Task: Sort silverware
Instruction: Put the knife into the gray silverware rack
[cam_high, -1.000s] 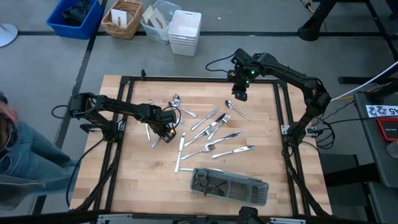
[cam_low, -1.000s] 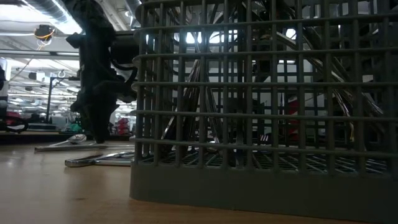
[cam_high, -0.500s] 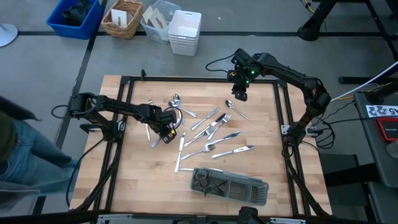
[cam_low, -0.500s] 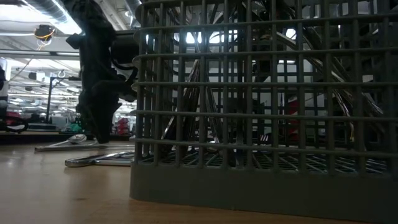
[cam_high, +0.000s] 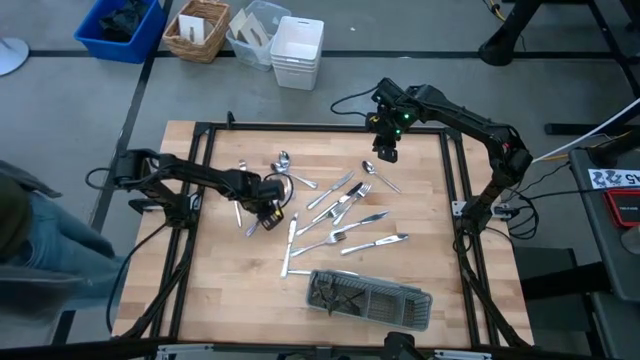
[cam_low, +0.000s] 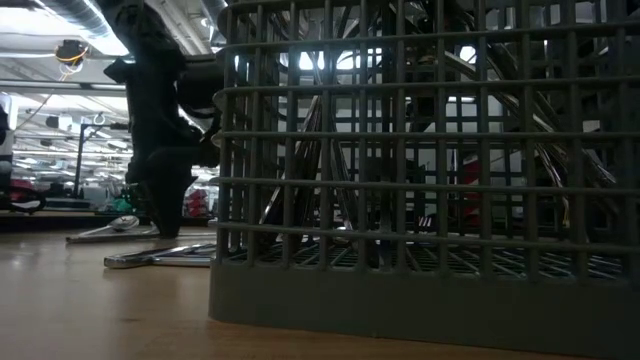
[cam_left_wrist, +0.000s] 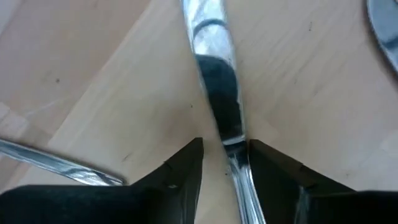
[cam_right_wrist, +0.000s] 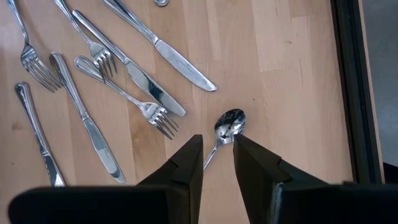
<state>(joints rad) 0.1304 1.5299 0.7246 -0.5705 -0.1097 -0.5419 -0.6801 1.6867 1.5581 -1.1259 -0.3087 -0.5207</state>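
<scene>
The table (cam_high: 220, 290) is pale wood with a matt, faintly grained face made of joined strips. The silverware (cam_high: 340, 215) is polished metal, mirror-bright; the knife (cam_left_wrist: 214, 93) under the left gripper (cam_left_wrist: 225, 163) carries a dark reflection on its glossy blade, and the spoon (cam_right_wrist: 229, 124) bowl by the right gripper (cam_right_wrist: 217, 163) shines the same way. Both grippers' fingers (cam_right_wrist: 186, 165) look like matt black plastic with smooth, flat faces. The tray (cam_high: 368, 297) is dull grey mesh, apparently plastic, with a smooth solid base rim. The frame (cam_high: 300, 128) edging the table is black matt metal. Beyond the table stand a woven wicker basket (cam_high: 197, 30), a blue plastic bin (cam_high: 120, 30) and white plastic tubs (cam_high: 297, 50).
</scene>
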